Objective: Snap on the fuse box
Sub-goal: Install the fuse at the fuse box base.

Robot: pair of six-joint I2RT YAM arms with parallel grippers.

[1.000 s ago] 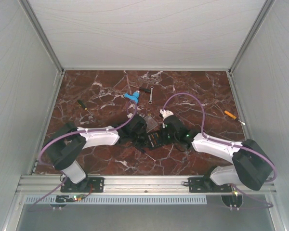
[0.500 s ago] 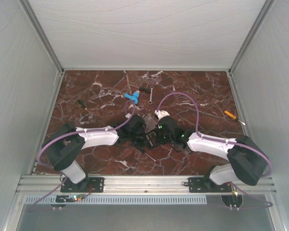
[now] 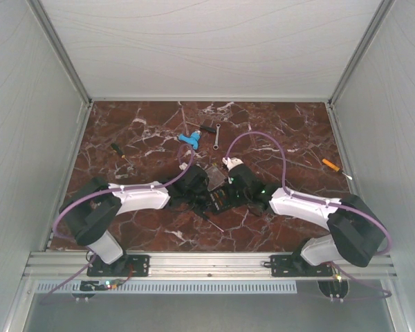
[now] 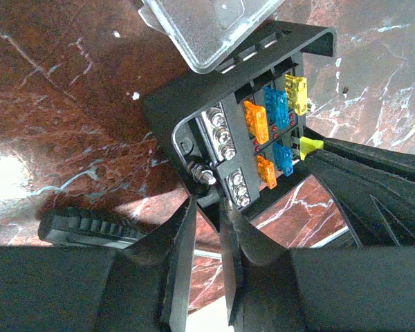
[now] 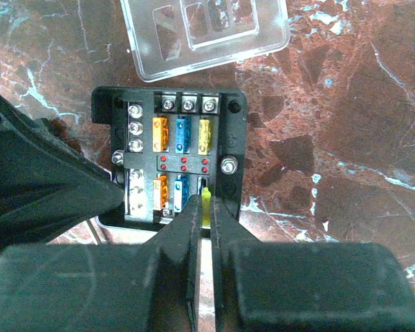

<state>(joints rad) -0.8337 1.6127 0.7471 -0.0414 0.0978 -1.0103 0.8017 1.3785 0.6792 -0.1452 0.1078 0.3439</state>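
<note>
Here, the fuse box (image 5: 169, 162) sits at the centre of the right wrist frame, open face up, its long axis running top to bottom. The clear lid (image 5: 204, 34) lies just above it. The right claw (image 5: 205, 207) pinches a yellow fuse (image 5: 205, 197) at the box's lower edge. The left claw (image 4: 207, 199) seems closed on the box's lower corner.
</note>
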